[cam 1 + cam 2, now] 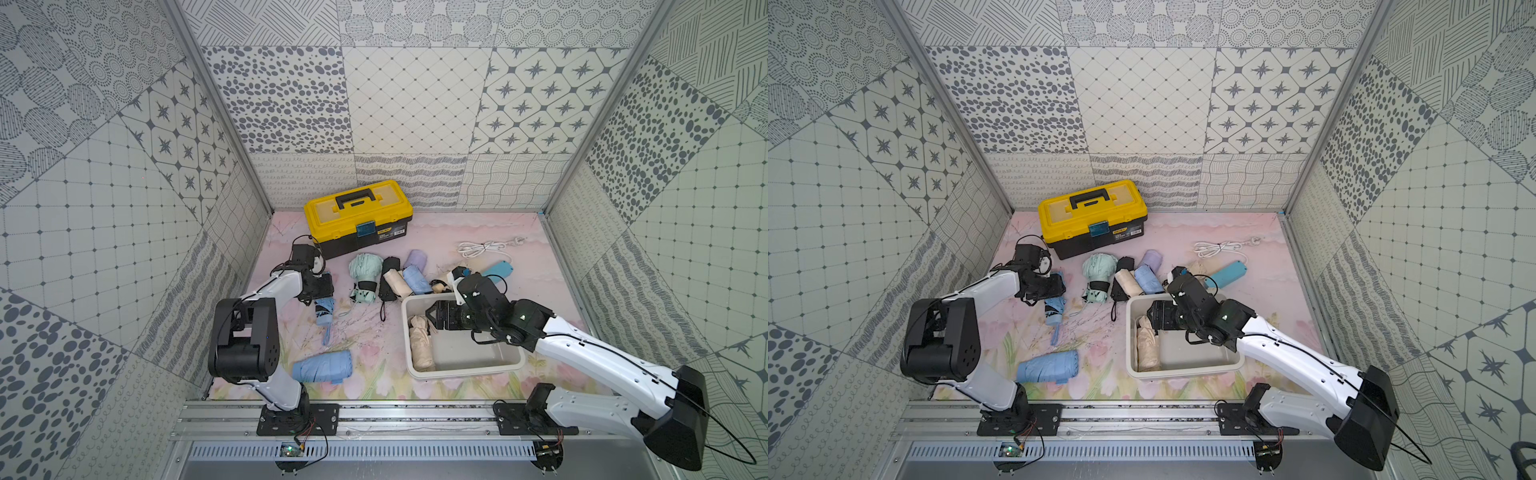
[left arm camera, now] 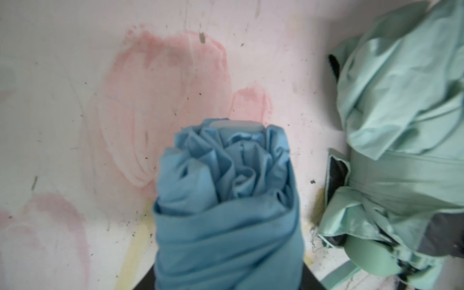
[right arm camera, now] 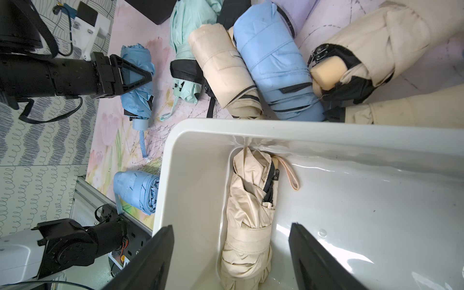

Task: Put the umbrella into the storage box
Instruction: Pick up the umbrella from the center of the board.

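- Pink floral mat (image 1: 374, 345) inside patterned walls, folded umbrellas strewn across it
- Left gripper (image 1: 322, 300) straddles the blue umbrella (image 1: 323, 313) lying on the mat; whether it pinches, I cannot tell
- Its long axis runs back to front, handle towards the robot; the storage box (image 1: 469, 369) sits off to the right
- Right gripper (image 3: 231, 226) gapes empty over the box, a beige umbrella (image 3: 247, 208) lying inside
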Controlling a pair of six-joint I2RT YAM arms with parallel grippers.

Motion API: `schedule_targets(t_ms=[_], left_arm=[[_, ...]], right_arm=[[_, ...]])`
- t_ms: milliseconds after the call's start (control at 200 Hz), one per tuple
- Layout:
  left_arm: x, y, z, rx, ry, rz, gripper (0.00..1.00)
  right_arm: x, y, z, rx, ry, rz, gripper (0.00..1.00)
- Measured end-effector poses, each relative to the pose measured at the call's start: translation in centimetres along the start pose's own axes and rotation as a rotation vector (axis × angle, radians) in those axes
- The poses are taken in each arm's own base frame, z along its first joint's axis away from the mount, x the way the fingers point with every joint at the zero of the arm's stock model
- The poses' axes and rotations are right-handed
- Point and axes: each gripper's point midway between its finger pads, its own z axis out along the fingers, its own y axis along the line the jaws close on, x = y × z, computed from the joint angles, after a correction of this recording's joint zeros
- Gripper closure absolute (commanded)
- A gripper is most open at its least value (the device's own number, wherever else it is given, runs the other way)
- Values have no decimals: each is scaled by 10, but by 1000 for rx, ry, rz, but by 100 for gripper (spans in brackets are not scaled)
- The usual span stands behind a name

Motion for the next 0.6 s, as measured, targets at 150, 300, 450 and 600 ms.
schedule_targets(t_ms=[150, 300, 450, 600], left_arm=[[-13, -12, -34, 40, -101, 22, 58], [-30, -30, -81, 101, -242, 60, 60], [-40, -62, -128, 181, -368, 141, 61], [-45, -109, -170, 277, -465, 291, 61]], right_arm=[[-1, 1, -8, -18, -20, 11, 23], [-3, 1, -9, -19, -24, 13, 22], [-3, 2, -9, -23, -23, 10, 22], [-9, 11, -15, -56, -29, 10, 21]])
